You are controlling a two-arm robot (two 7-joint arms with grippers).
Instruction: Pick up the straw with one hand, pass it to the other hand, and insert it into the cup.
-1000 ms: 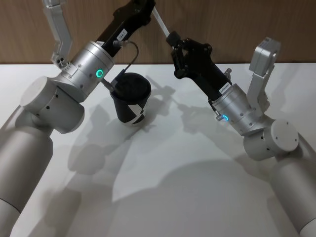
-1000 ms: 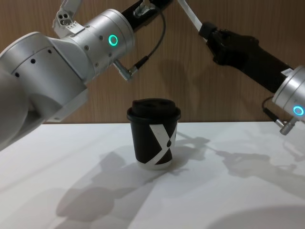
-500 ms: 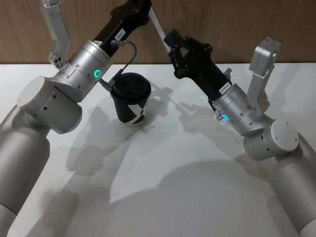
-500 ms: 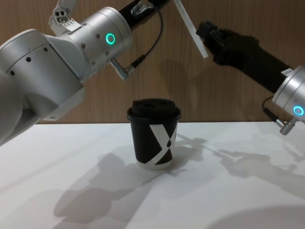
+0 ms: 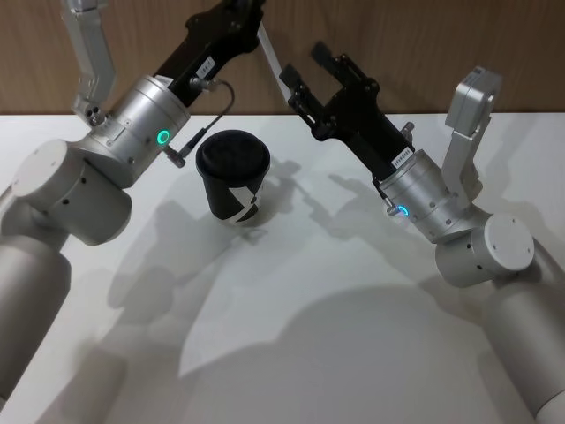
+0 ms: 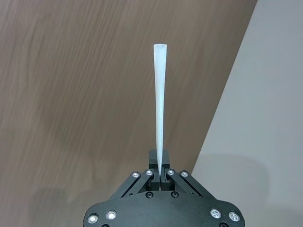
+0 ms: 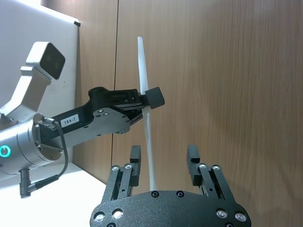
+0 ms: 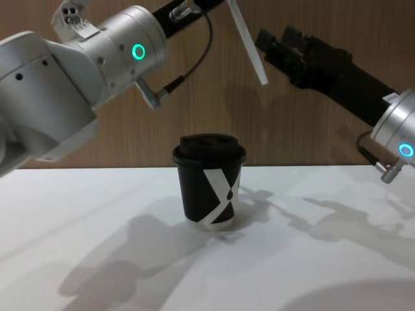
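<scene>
L hand (image 5: 254, 18) raised at far left, above table (image 5: 309, 291). Pinched narrow partway along straw (image 5: 274, 55). Straw is held off table, slanting down to the right; lower end hangs above cup, a bit to its right.

Cup (image 5: 234, 181) upright mid-table, lid on, no straw in it.

R hand (image 5: 309, 75) raised at right, fingers spread wide, nothing held. Straw's lower end is just beside them, untouched.

Judged: pick-up done; straw gripped by one hand only; insertion not yet done.

Room: bare table all round cup; clear air betw. straw tip and lid. Wood wall (image 5: 424, 53) close behind both hands, so little far-side margin.
</scene>
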